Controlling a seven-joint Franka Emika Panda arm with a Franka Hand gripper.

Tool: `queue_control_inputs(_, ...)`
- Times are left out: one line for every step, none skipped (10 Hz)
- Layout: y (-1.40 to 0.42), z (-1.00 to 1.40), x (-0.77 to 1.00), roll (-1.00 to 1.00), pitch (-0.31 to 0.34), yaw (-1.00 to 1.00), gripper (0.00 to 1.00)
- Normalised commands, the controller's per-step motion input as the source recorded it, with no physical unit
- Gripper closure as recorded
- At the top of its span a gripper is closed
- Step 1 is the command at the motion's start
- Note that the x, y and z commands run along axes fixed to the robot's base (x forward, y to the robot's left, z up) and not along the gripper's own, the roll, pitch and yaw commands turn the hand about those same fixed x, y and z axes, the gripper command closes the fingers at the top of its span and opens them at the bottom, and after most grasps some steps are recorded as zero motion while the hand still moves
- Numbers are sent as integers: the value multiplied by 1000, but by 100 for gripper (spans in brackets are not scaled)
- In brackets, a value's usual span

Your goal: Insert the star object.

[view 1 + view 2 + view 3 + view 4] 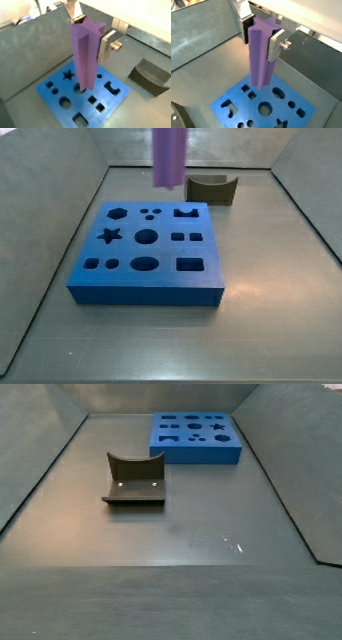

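- Peg status: the star object (85,55) hangs upright in the gripper (91,31), its lower end above the blue block (85,97), not yet in any hole as far as both wrist views show.
- Jaws are closed on the upper end of the star object; one silver finger (275,44) lies flat against a side face, the opposite one is also visible, on the peg's other side.
- In a side view only the lower part of the peg (168,156) shows, hanging above the far edge of the block (147,253); the gripper itself is out of frame there.
- Star-shaped hole (111,234) sits on the block's top face, toward one edge; the peg tip appears offset from it, so lateral travel looks needed.
- Handling judgement: peg looks rigid, smooth, probably light plastic. Long and slender, gripped at the top, so the free end could swing or tilt if it catches the hole rim.
- Ridged section gives flat pads little contact area; slip or twist about the long axis seems possible. Star points must align with the hole before lowering.
- Grip high on the peg seems right: leaves most of the length free to enter.
- Dark arch-shaped block (134,479) rests on the tabletop (201,534), well apart from the block; not involved.
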Motion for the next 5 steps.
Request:
queue_control_inputs(211,-543,-434,-24,24,-760,100)
queue_control_inputs(200,-509,-471,-4,10,-737,100)
queue_control_inputs(271,-600,-537,-53,4,-683,100)
queue_control_inputs(231,-737,-763,-157,57,-417,100)
queue_control_inputs(51,-511,-869,-100,20,-89,100)
